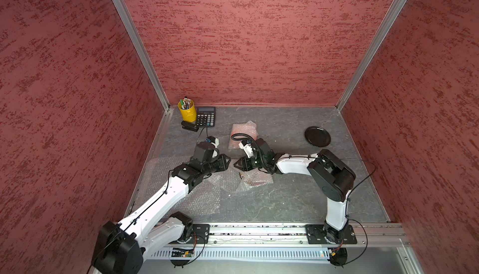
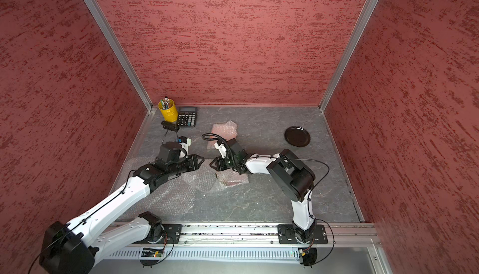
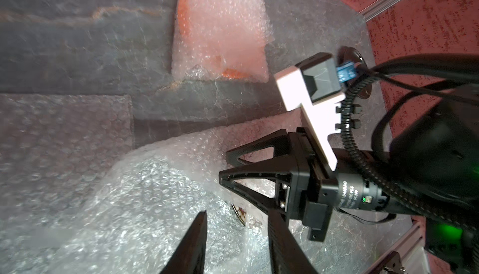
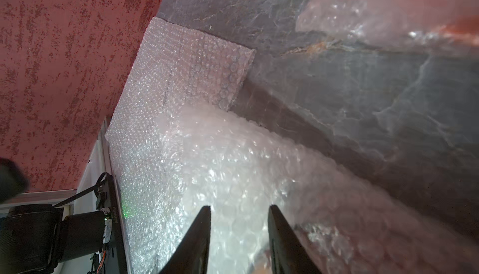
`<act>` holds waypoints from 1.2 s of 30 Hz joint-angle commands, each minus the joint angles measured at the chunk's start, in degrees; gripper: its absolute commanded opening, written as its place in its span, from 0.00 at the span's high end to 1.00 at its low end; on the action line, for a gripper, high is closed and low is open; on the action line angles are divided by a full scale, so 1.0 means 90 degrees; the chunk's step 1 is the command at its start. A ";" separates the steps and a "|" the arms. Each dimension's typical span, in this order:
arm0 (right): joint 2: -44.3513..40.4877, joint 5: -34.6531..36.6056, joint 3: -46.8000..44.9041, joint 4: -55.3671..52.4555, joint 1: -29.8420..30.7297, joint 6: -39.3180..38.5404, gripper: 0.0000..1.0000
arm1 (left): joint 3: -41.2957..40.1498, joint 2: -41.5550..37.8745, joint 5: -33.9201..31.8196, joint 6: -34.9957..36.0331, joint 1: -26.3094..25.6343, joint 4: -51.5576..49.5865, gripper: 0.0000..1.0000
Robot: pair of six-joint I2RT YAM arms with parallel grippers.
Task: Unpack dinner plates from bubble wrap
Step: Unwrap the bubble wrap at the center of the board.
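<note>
A glossy black plate [image 1: 317,136] [image 2: 297,136] lies bare at the back right. Another plate, showing orange, sits wrapped in bubble wrap [image 1: 243,134] [image 3: 220,31] at the back middle. A red flowered plate [image 1: 255,179] [image 3: 240,213] lies half inside loosened bubble wrap [image 1: 225,180] [image 4: 233,161] at the centre, only part of its rim showing. My left gripper [image 1: 228,161] [image 3: 238,215] and right gripper [image 1: 236,166] [image 4: 239,208] face each other tip to tip just above that wrap. Both stand open, with wrap showing through the gap between their fingers.
A flat loose sheet of bubble wrap [image 1: 178,182] [image 4: 186,65] lies along the left wall under my left arm. A yellow pen cup [image 1: 187,110], a calculator [image 1: 206,116] and a small black stapler [image 1: 189,126] stand in the back left corner. Red walls enclose three sides.
</note>
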 commanded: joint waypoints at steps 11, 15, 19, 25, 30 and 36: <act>0.0018 0.0000 0.0020 0.0250 0.0042 0.0130 0.62 | 0.0108 0.2098 0.1456 -0.0456 0.0571 0.1993 0.84; -0.0071 0.0024 0.0015 0.0207 0.0038 0.0101 0.62 | -0.0064 0.2449 0.1313 -0.0625 0.0647 0.2328 0.87; -0.0256 0.0133 0.0000 0.0081 0.0037 0.0018 0.61 | -0.0218 0.2833 0.1278 -0.0715 0.0711 0.2587 0.89; -0.0611 0.0474 -0.0078 -0.0132 0.0042 -0.0113 0.58 | -0.0314 0.3363 0.1287 -0.0694 0.0705 0.2710 0.91; -0.0822 0.0830 -0.0194 -0.0486 0.0053 -0.0219 0.57 | -0.0491 0.3610 0.1353 -0.0756 0.0673 0.2914 0.91; -0.1095 0.1164 -0.0424 -0.0857 0.0102 -0.0354 0.56 | -0.0581 0.3704 0.1343 -0.0765 0.0616 0.2960 0.91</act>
